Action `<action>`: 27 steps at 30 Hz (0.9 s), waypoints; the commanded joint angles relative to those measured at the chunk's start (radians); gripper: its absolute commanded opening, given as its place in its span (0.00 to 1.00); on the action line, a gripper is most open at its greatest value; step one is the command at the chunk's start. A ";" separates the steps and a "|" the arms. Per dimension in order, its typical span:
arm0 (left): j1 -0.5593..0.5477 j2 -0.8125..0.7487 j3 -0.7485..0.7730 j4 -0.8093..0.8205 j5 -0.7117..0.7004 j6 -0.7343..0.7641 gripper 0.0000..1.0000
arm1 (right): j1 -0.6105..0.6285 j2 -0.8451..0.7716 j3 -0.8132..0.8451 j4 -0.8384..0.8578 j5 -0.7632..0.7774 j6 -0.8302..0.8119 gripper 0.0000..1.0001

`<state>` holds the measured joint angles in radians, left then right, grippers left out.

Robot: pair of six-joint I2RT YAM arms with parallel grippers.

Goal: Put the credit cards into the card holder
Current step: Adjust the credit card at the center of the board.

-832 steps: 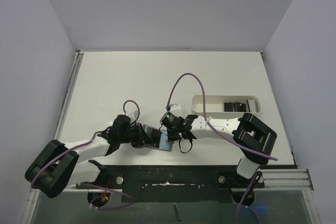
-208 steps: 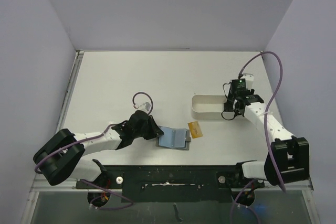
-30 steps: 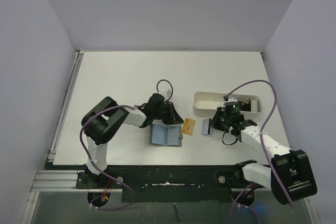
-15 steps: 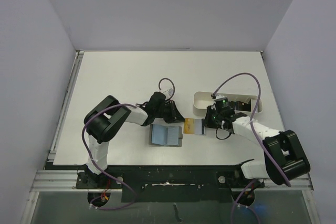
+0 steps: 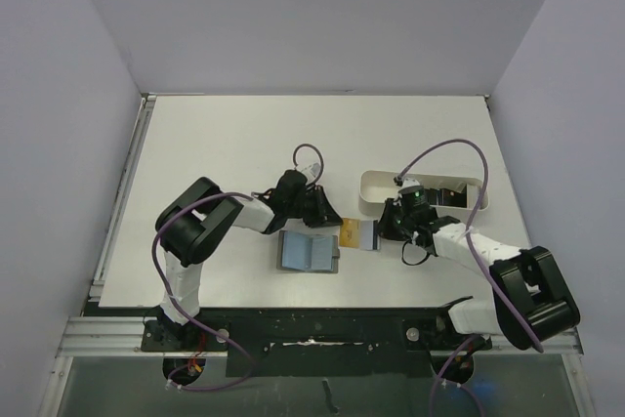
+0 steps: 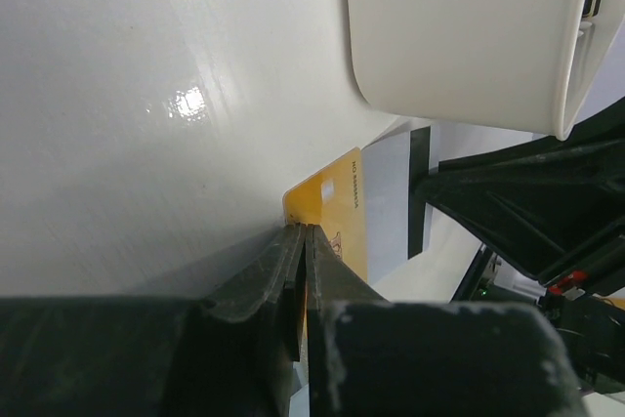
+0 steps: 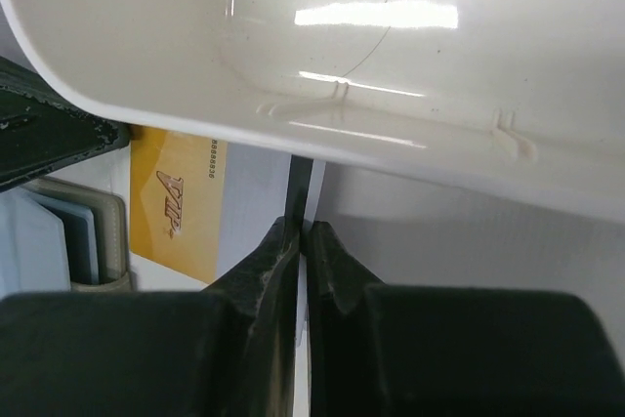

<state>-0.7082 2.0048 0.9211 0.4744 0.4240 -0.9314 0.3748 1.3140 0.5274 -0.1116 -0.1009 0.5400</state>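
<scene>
The card holder [image 5: 308,251] lies open on the table, its light blue lining up; its corner shows in the right wrist view [image 7: 68,231]. A yellow card [image 5: 349,233] lies just right of it. My left gripper [image 5: 330,219] is shut on that yellow card's edge [image 6: 342,212], low at the table. My right gripper [image 5: 383,231] is shut on a light grey card with a dark stripe [image 7: 259,207], held edge-on beside the yellow card [image 7: 181,202]. Dark cards [image 5: 451,196] lie in the white tray.
The white oblong tray [image 5: 376,183] stands right behind both grippers; its wall fills the top of the right wrist view [image 7: 391,65] and shows in the left wrist view [image 6: 459,36]. Purple cables loop over both arms. The two grippers are close together.
My right gripper has moved left with the grey card, from in front of the tray to right beside the yellow card. My left gripper has stayed at the yellow card.
</scene>
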 commanded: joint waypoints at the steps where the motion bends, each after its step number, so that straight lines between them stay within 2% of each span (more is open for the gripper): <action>1: -0.013 0.046 -0.027 -0.040 -0.025 0.023 0.03 | 0.030 -0.009 -0.085 0.189 -0.123 0.129 0.00; 4: -0.013 0.044 -0.033 -0.040 -0.024 0.021 0.03 | 0.029 -0.015 -0.119 0.274 -0.164 0.168 0.00; 9: -0.013 0.031 -0.034 -0.055 -0.029 0.029 0.03 | 0.026 -0.042 -0.113 0.249 -0.201 0.124 0.00; 15: -0.002 0.013 -0.011 -0.104 -0.038 0.060 0.07 | -0.006 -0.064 -0.058 0.073 -0.172 0.020 0.00; 21: 0.017 0.036 0.032 -0.120 -0.038 0.087 0.08 | -0.027 0.012 0.054 -0.110 -0.118 -0.039 0.00; 27: 0.037 0.059 0.062 -0.171 -0.058 0.120 0.09 | -0.046 0.027 0.119 -0.261 0.010 -0.083 0.00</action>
<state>-0.6842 2.0148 0.9676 0.4244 0.4053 -0.8803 0.3389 1.3270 0.6014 -0.2085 -0.1905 0.5293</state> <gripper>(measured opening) 0.083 0.042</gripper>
